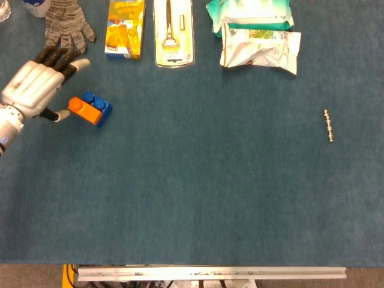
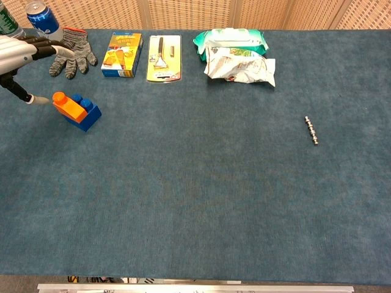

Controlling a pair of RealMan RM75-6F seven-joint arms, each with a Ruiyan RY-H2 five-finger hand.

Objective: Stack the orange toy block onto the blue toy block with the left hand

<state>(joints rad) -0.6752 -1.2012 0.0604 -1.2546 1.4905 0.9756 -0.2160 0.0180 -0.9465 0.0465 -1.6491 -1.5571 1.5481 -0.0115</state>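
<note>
The orange toy block (image 1: 84, 110) (image 2: 68, 105) sits on top of the blue toy block (image 1: 99, 109) (image 2: 85, 113) at the table's far left, overhanging it toward the left. My left hand (image 1: 33, 86) (image 2: 21, 54) hovers just left of the stack, fingers spread and holding nothing; its thumb tip lies close to the orange block's end, with a small gap in the chest view. The right hand appears in neither view.
Along the back edge lie a grey knit glove (image 1: 66, 27) (image 2: 72, 51), a yellow box (image 1: 125, 27), a carded peeler pack (image 1: 173, 30), and wipes packets (image 1: 258, 39). A blue can (image 2: 43, 18) stands at the back left. A small metal chain piece (image 1: 328, 125) lies right.
</note>
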